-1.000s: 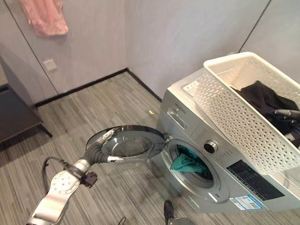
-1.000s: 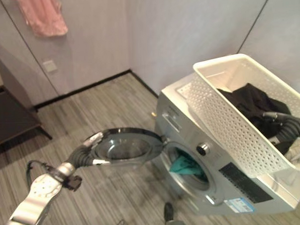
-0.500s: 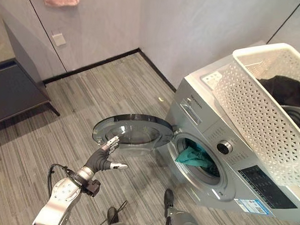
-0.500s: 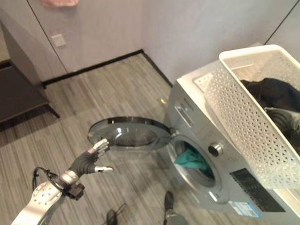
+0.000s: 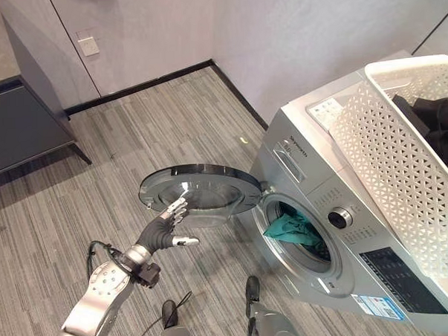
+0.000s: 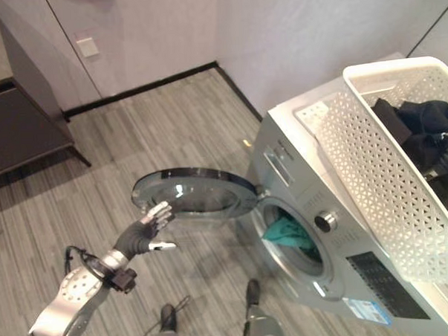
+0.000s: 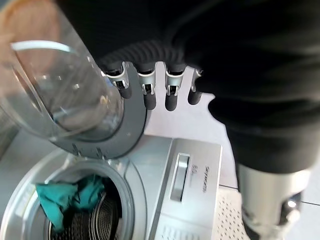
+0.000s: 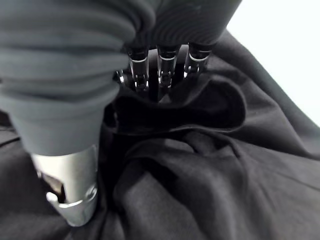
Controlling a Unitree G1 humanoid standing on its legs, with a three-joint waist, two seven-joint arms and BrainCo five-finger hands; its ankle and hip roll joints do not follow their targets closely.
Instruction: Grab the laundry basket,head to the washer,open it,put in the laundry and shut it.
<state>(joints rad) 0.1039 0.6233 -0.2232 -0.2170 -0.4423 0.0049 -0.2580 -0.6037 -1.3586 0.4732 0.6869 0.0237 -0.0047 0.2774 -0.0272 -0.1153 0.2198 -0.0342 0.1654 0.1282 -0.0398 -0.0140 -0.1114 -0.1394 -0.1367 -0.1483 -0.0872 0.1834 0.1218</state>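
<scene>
The silver washer [image 5: 313, 171] stands with its round door [image 5: 203, 190] swung wide open, and a teal cloth [image 5: 290, 228] lies in the drum mouth. My left hand [image 5: 161, 230] is open, its straight fingers [image 7: 150, 95] just short of the door's grey rim [image 7: 127, 125]. The white laundry basket [image 5: 395, 168] rests on top of the washer with black laundry [image 5: 437, 118] inside. My right hand [image 8: 75, 65] reaches down into a fold of that black cloth [image 8: 200, 165].
A dark low cabinet [image 5: 21, 125] stands at the left against the wall, with a wall socket [image 5: 88, 46] beside it. The washer sits near the room's corner, and striped grey floor [image 5: 134, 142] stretches in front of the door.
The camera has shifted. My left hand, at the door's left rim a second ago, has come off it and spread open just below the rim. The door stays open.
</scene>
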